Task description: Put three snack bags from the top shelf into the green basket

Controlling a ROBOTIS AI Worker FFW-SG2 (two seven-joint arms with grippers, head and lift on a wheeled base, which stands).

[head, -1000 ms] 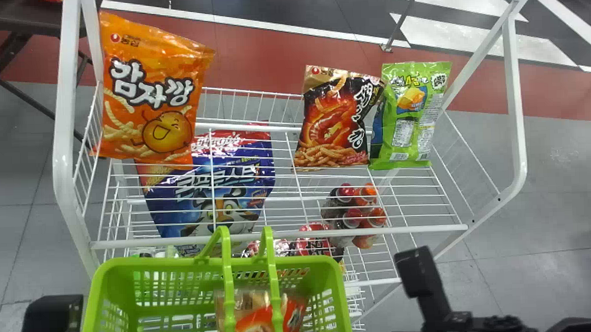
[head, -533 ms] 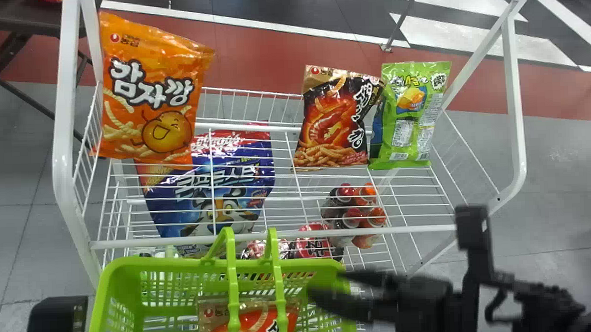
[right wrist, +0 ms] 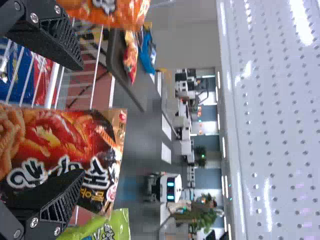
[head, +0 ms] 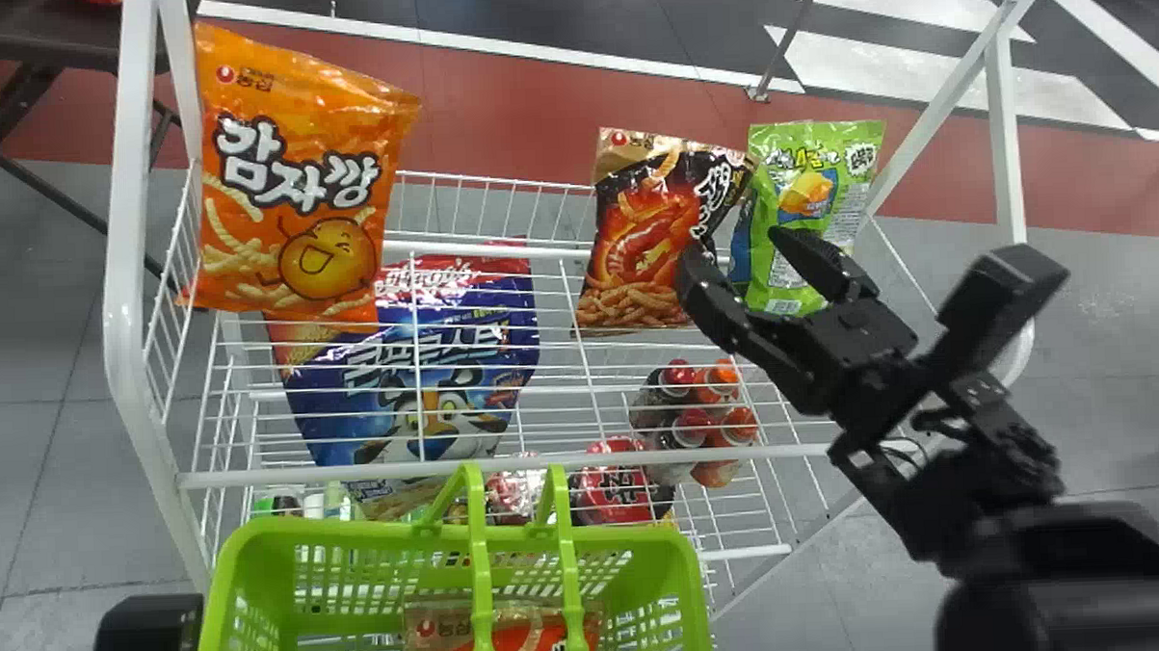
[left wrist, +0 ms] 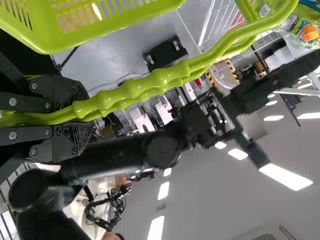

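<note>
bright indoor light — ceiling lights (left wrist: 285, 177) glaring white, shine on green handles (left wrist: 135, 90), pale streaks across perforated panel (right wrist: 295, 150)

Free room left of black bag (head: 625, 237), 1 green bag (head: 811, 178) seemingly tight on its right

The white wire rack (head: 546, 461) looks like coated metal, smooth with a soft shine. On its top shelf, the large orange snack bag (head: 295, 181), the black-and-red snack bag (head: 639, 237) and the lime-green snack bag (head: 811, 192) are glossy, crinkled film. Below that shelf, the big blue bag (head: 427, 369) has equally slick film. In front of the rack, the rectangular green basket (head: 355, 528) is smooth moulded plastic, its knobbly handles (left wrist: 150, 87) highly glossy. The right claw (head: 743, 262) is matt black, with rough, ridged pads (right wrist: 67, 42) and shiny metal screws (right wrist: 34, 18).
</note>
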